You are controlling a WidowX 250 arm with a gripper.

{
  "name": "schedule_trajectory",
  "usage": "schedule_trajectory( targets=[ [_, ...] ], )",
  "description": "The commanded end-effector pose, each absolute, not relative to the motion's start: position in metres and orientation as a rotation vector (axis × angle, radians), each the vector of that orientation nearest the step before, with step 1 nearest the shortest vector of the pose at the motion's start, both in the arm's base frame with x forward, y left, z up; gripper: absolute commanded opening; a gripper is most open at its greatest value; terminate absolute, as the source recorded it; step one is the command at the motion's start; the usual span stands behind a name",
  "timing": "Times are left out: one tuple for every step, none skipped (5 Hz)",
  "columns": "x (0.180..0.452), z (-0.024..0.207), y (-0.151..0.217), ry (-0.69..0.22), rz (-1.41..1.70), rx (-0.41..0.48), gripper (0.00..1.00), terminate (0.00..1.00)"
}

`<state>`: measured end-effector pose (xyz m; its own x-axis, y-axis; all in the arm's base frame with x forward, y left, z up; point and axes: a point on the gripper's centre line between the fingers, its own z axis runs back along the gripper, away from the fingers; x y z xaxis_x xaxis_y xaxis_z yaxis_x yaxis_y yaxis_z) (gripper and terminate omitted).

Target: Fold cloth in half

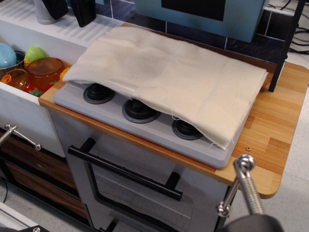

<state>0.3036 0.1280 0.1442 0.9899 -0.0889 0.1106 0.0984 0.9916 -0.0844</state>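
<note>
- Only view, observation.image: the cloth lies spread over the back part of the grey toy stovetop, its far edge towards the wall and its near edge draped over the row of knobs. It looks already doubled, since a second layer shows along the right and near-right edges. I judge the fold to be done or close to it.
- The near edge sags between the knobs because nothing supports it there. Loose threads hang from the frayed corner at the lower right.
- Three black knobs show along the front of the stovetop, and the cloth partly covers the middle and right ones.
- The stovetop sits on the wooden bench, which leaves a bare strip on the right.
- One cloth, one stovetop, one oven door handle below.
- The sink on the left holds several toy dishes: a blue bowl, a green cup and amber pieces, about four in all.
- I can't make out a pincer for certain. The metal piece at the lower right is not clearly one, so the pincer's state cannot be told.
</note>
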Motion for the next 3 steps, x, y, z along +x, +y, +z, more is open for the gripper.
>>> schedule_trajectory(
  targets=[
    [0.304,0.144,0.128,-0.107,-0.094,-0.090,1.00,0.00],
    [0.324,0.149,0.150,-0.110,-0.099,-0.126,1.00,0.00],
    [0.341,0.144,0.166,-0.102,-0.125,-0.146,1.00,0.00]
  ],
)
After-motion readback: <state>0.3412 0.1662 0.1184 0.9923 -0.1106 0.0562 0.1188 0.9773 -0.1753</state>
